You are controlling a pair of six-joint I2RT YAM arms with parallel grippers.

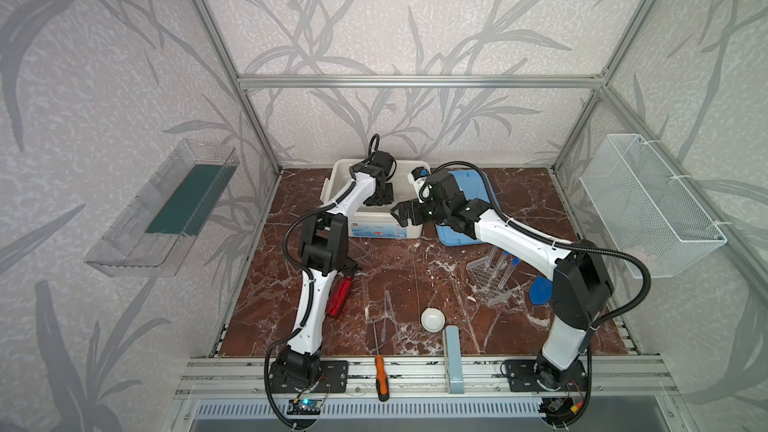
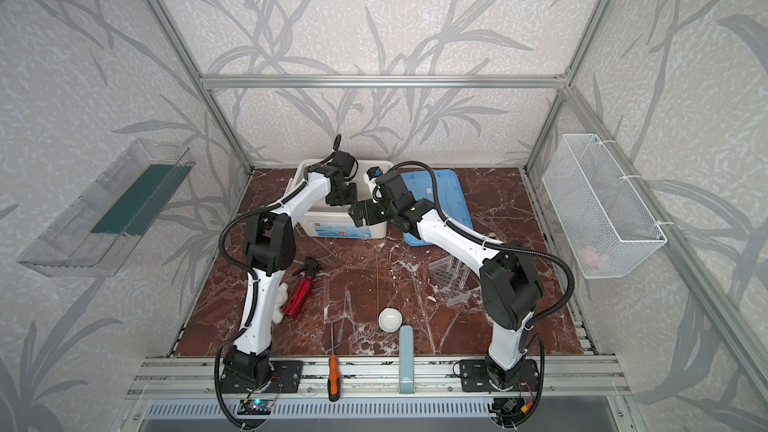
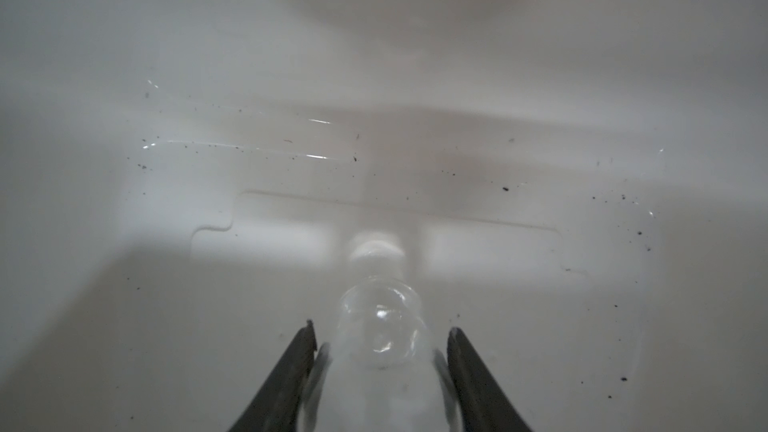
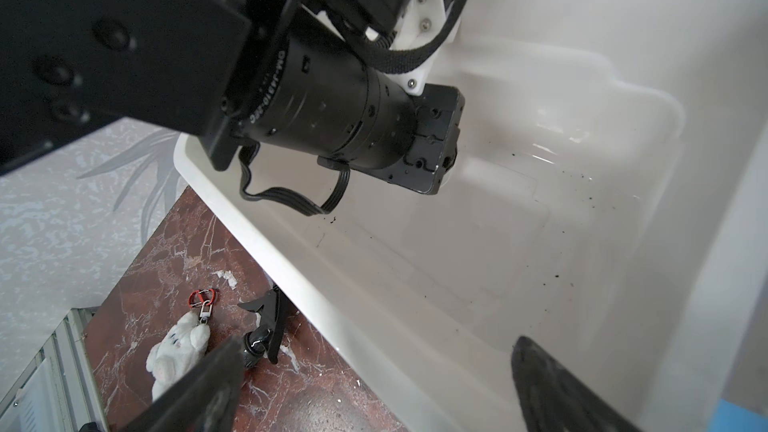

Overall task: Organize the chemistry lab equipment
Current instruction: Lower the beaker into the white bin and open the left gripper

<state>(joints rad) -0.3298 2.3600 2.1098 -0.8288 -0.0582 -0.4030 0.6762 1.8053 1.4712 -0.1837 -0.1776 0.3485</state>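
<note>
The left pincer (image 3: 382, 326) clasps the small clear glass jar (image 3: 380, 305) low inside the white bin (image 3: 166, 284); the right pincer (image 4: 378, 340) gapes wide, empty, over the bin's rim

My top views are bright, even, bowed at the edges; my left wrist view is dim, the glass jar (image 3: 380, 326) blurred.
</note>
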